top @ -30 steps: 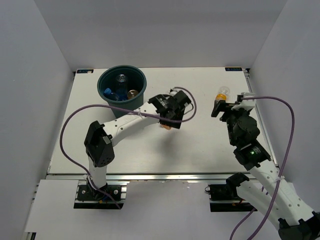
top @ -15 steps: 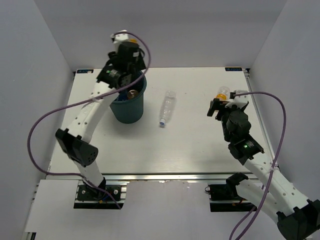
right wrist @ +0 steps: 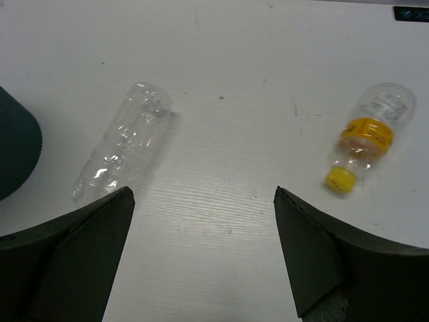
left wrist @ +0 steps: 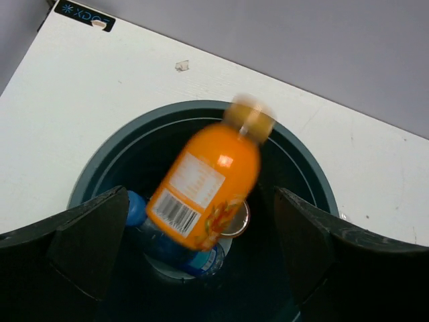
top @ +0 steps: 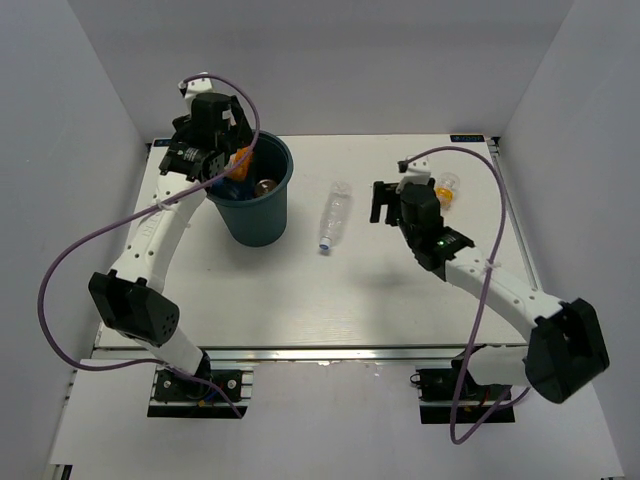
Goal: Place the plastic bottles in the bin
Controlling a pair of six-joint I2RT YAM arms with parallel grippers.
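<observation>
Clearly the right gripper (right wrist: 202,201), jaws spread and empty, is nearer: the plain clear plastic bottle (right wrist: 124,151) lies crosswise between it and the dark teal round bin (top: 255,220).

the top camera looks down from behind the arms on the whole surface (top: 380,290). the left wrist camera looks closely into the bin (left wrist: 127,141); the right one faces the clear bottle (right wrist: 124,151), shared with the top.

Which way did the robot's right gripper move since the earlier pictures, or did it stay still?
Yes, it moved. The right gripper slid left, away from the small clear bottle with the yellow cap, toward the plain clear bottle.
</observation>
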